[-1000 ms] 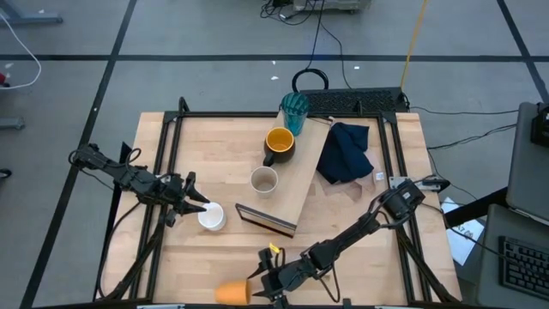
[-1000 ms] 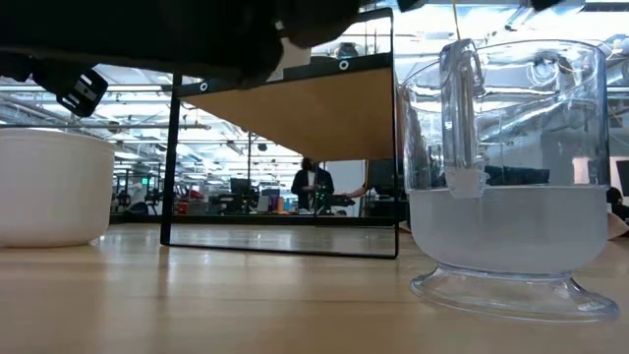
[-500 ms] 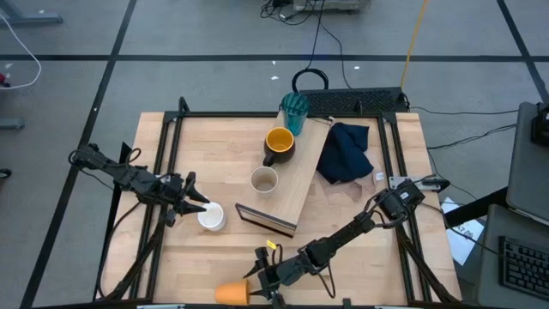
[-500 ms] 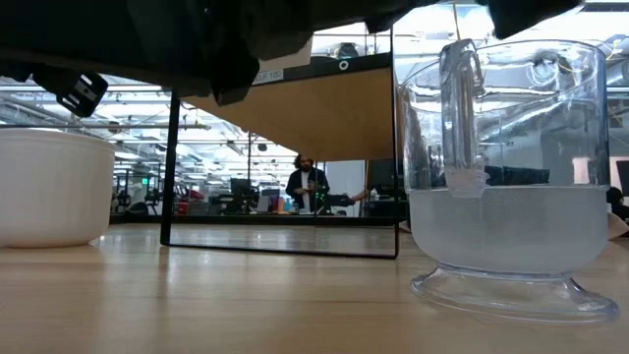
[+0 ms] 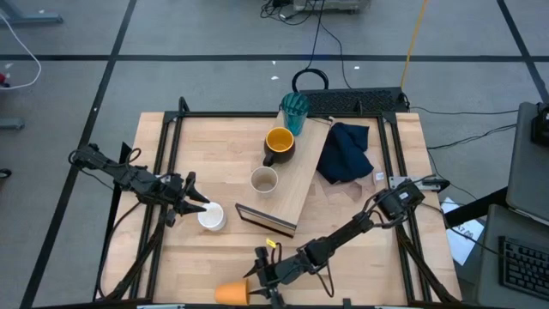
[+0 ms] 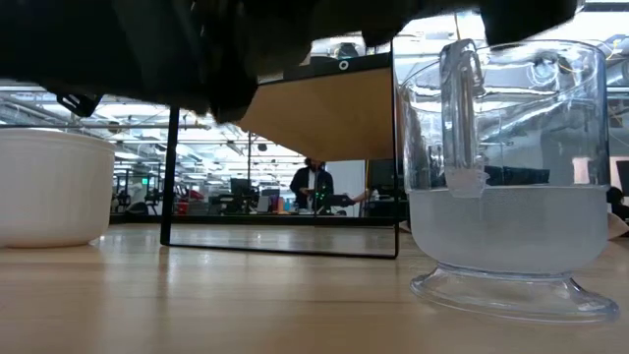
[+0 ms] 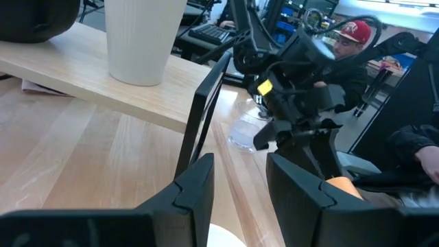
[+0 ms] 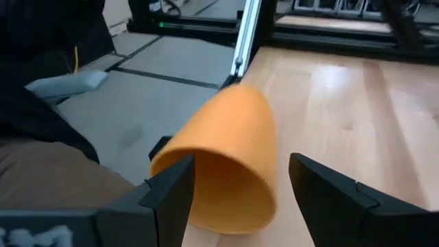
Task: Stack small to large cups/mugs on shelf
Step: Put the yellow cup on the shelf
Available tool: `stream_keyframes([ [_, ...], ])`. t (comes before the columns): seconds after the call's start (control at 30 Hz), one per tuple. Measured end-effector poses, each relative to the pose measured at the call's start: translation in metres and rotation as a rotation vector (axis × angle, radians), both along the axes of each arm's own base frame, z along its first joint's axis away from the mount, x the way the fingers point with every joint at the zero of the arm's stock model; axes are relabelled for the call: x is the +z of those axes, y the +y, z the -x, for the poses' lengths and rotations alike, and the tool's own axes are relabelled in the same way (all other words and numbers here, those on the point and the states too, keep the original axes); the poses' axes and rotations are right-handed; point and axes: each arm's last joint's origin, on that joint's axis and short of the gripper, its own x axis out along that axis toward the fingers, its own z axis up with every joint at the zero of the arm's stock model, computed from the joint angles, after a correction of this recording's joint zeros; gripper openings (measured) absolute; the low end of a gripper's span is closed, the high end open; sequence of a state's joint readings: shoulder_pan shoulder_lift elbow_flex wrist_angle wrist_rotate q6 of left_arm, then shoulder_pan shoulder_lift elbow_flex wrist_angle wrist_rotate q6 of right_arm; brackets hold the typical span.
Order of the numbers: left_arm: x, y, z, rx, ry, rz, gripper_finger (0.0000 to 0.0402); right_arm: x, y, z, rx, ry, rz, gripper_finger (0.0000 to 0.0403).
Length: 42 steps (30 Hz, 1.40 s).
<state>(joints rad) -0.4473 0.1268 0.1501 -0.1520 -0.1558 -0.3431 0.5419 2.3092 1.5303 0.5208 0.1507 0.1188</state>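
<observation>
The orange cup (image 8: 223, 158) lies on its side at the table's near edge (image 5: 232, 293), mouth toward my right gripper (image 8: 241, 195), which is open with one finger at the mouth's opening and the other outside the cup. My left gripper (image 5: 203, 207) is open at the white mug (image 5: 212, 217), which stands on the table. The shelf (image 5: 296, 184) carries the dark mug (image 5: 279, 144) and the beige cup (image 5: 263, 180); the teal tumbler (image 5: 294, 112) stands at its far end. The clear glass (image 6: 501, 177) stands on the table. My left gripper's fingers (image 7: 195, 195) stand apart well above the white mug's rim (image 7: 223, 239). My right gripper's fingers (image 8: 329, 199) straddle one side of the orange cup's rim (image 8: 206, 199) level with the table; the hold is not closed, and a gap shows at one side.
A navy cloth (image 5: 346, 153) lies right of the shelf. The shelf's dark frame (image 6: 172, 167) stands between the white mug and the glass. A dark rail frame (image 5: 167, 146) runs around the tabletop. People show in the room beyond.
My right arm has edged toward the table's left, nearer the orange cup, and its wrist has rolled a little. The cup has stayed where it lay.
</observation>
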Motion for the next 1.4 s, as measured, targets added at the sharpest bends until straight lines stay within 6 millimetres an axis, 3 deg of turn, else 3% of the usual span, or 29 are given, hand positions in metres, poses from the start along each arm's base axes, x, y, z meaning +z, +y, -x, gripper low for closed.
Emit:
stream_keyframes([
  [0.17,0.0,0.0,0.0,0.0,0.0,0.0,0.0134,-0.019,0.003,-0.002,0.046,0.001,-0.019,0.0226],
  [1.4,0.0,0.0,0.0,0.001,0.002,0.006,0.0134,-0.013,0.007,0.0,0.01,-0.041,-0.056,0.0226],
])
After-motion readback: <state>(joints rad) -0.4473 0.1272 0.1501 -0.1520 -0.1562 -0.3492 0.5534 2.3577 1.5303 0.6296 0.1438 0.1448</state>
